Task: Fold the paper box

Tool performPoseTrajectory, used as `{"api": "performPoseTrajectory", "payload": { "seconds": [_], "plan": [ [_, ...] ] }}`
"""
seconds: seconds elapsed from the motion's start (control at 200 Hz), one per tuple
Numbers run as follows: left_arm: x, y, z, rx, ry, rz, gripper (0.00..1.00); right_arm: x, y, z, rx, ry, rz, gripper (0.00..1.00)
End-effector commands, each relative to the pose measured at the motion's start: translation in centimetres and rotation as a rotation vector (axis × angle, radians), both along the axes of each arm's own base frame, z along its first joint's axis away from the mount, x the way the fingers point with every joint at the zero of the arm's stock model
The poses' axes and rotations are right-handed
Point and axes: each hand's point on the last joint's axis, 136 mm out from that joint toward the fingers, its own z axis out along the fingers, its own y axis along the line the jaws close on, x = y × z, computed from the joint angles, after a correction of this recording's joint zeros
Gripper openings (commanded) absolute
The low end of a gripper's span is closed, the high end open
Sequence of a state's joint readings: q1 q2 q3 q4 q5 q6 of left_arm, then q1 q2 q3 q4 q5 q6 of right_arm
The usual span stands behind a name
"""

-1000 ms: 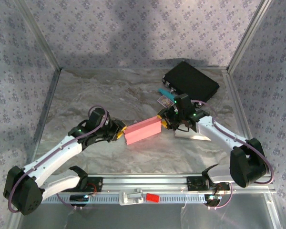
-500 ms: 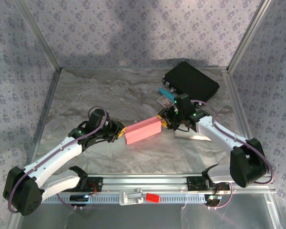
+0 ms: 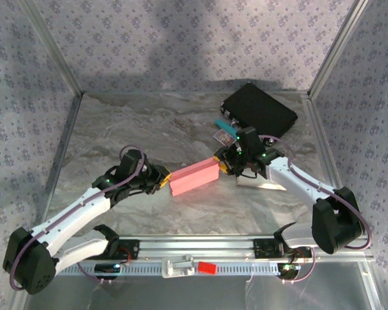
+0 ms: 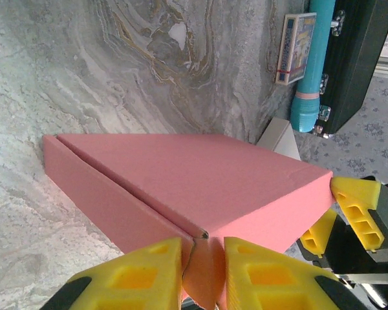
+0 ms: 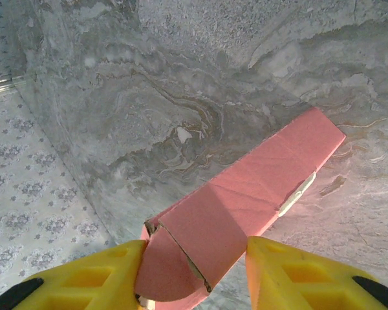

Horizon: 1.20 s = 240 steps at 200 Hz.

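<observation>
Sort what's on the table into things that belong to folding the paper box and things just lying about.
Belongs to the job: pink paper box; left end effector, pinching one end flap; right end effector, astride the other end.
Just lying about: black case; teal flashlight; card deck.

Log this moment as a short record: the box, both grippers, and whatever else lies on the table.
box: pink, held up off the table, mid-table; flap at its right end looks untucked
left gripper: shut on the box's left end, pinching the cardboard edge
right gripper: part open at the box's right end, one finger on each side
case: black, closed, far right
flashlight: teal, beside the case
card pack: next to the flashlight
</observation>
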State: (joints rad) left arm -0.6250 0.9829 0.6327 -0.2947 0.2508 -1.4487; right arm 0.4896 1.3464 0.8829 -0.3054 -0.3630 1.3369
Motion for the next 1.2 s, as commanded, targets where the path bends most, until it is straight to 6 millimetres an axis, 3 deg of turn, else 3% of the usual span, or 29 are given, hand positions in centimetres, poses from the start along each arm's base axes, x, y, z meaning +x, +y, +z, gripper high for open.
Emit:
{"api": "performPoseTrajectory", "payload": {
  "seconds": [0.0, 0.395, 0.904, 1.194],
  "plan": [
    [-1.3, 0.1, -1.0, 0.039, 0.043, -0.045, 0.22, -1.9, -1.3, -2.7, -0.092, 0.104, 0.008, 0.44],
    [-2.8, 0.9, -0.9, 0.099, 0.067, -0.105, 0.3, -1.8, -1.2, -2.8, -0.092, 0.106, 0.009, 0.44],
    [-2.1, 1.0, 1.8, 0.047, -0.016, -0.071, 0.34, -1.7, -1.0, -2.9, -0.1, 0.109, 0.01, 0.44],
    [-2.0, 0.4, 1.7, 0.014, -0.005, -0.077, 0.34, -1.8, -0.8, -3.1, -0.099, 0.113, 0.013, 0.44]
  ]
}}
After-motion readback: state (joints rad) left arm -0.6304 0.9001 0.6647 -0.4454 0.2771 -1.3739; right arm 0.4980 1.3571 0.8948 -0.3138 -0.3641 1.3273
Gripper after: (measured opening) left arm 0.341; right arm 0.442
